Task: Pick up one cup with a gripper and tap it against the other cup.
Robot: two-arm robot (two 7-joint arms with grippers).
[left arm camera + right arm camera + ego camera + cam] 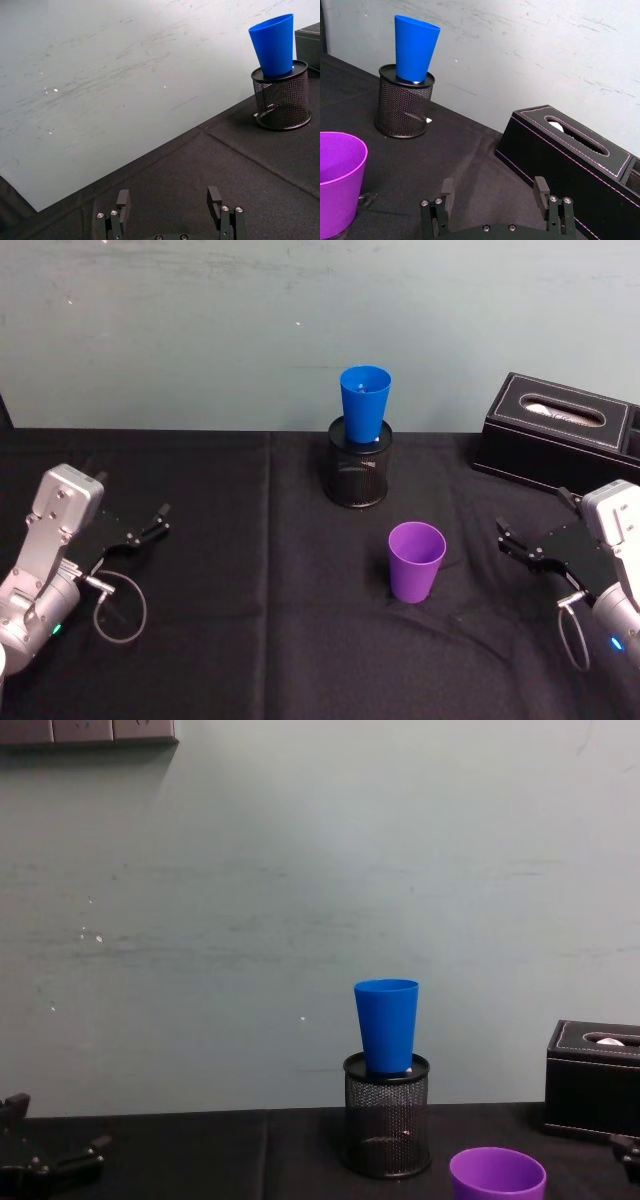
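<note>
Right gripper (507, 540) is seen low over the black cloth (250, 640) at the right edge, fingers apart, nothing held. The purple cup (416, 562) stands upright on the cloth just inward of it, mouth up, near but untouched. Left gripper (158, 522) is parked at the far left, fingers also apart, empty. Behind the purple cup, the blue cup (364, 403) is perched upright at the top of a black mesh pen holder (359, 475), narrow base resting on the holder's flat closed top and all of its body above it. A black tissue box (555, 435) is set at the back right, just behind the right gripper. Risks, as judged: the purple cup could be shoved or tipped if a finger strikes its wall before the fingers straddle it. The smooth tapered wall could be squeezed out of a pinch placed too low. The blue cup looks loosely seated and top-heavy, so it could be knocked off, or the holder toppled, by a hard or low tap. The tissue box could be clipped during the lift.
</note>
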